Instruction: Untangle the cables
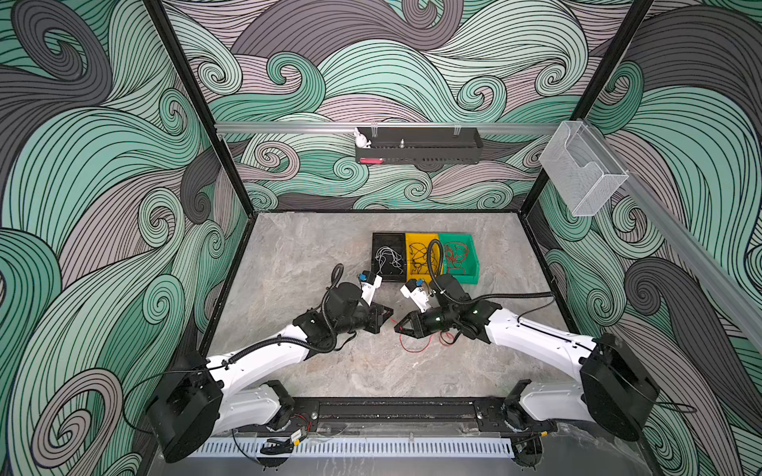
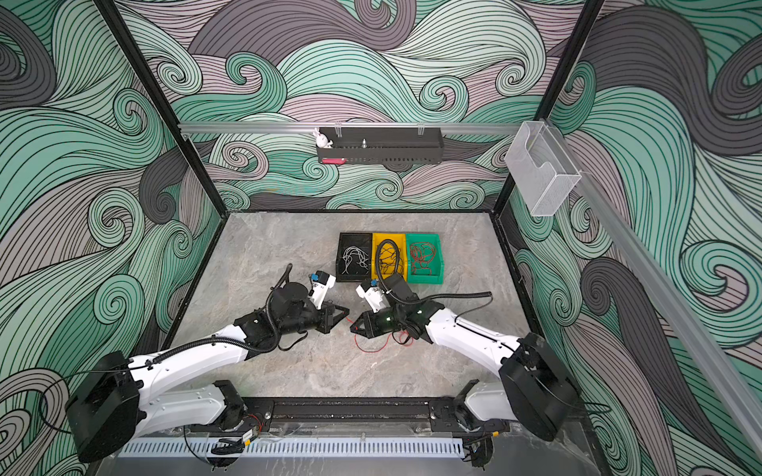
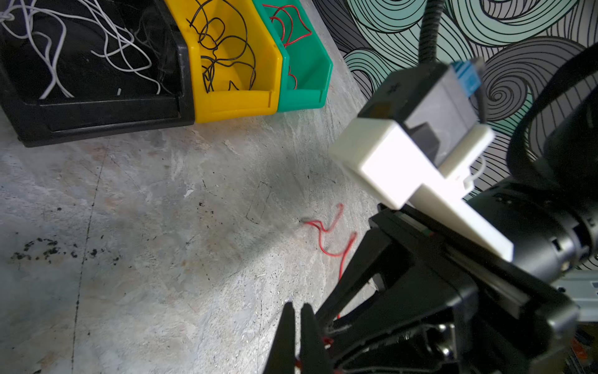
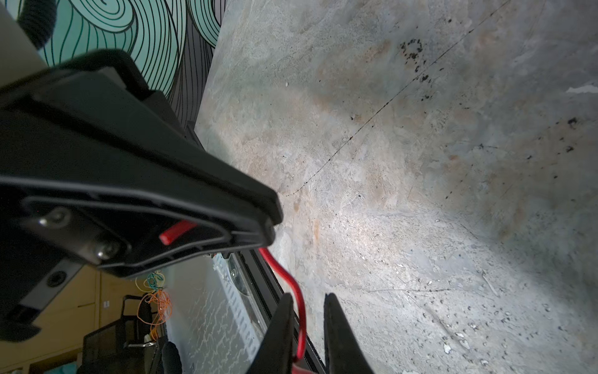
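One red cable [image 1: 416, 349] [image 2: 371, 349] lies in loops on the stone table, under and between both grippers. My left gripper [image 1: 391, 312] [image 3: 297, 306] is shut on one end of it; in the right wrist view a short red tip pokes out behind the left gripper [image 4: 273, 223]. My right gripper [image 1: 396, 328] [image 4: 309, 298] faces it tip to tip. Its jaws stand narrowly apart, and the red cable [image 4: 299, 307] runs between them against one finger. More of the cable [image 3: 326, 239] trails over the table.
Behind the grippers stand three bins side by side: a black bin [image 1: 374, 257] with white cables [image 1: 389, 259], a yellow bin [image 1: 412, 241] with black cables [image 1: 418, 259], and a green bin [image 1: 470, 276] with red cables [image 1: 455, 255]. The right arm's black hose arcs over the yellow bin.
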### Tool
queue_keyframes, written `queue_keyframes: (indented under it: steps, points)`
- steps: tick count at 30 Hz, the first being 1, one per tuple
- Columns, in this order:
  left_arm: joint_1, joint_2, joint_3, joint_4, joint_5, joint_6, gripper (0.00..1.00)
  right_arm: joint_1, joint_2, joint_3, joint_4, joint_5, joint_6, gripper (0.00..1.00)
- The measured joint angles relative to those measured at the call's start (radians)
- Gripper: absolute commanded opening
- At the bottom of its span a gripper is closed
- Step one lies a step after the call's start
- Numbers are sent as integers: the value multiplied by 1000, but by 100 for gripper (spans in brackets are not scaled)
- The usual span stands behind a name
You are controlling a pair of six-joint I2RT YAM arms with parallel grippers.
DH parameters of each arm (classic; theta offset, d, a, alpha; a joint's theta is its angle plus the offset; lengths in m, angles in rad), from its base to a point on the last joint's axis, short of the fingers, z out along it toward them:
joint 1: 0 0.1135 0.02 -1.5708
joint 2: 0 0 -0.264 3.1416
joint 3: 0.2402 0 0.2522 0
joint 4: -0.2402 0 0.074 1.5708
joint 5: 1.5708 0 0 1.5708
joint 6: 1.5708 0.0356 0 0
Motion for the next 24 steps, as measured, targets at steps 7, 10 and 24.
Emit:
queue_keyframes:
  steps: [7, 10, 24]
  points:
    - [-1, -8, 2, -20, -1, 10, 46, -17, -19, 0, -2, 10, 1, 3]
    - [-1, -32, 3, -36, -5, 12, 52, -43, -49, 0, -2, 20, 1, 2]
    - [-1, -177, 5, -128, -119, -4, 57, -355, -121, 116, 98, 8, 57, 3]
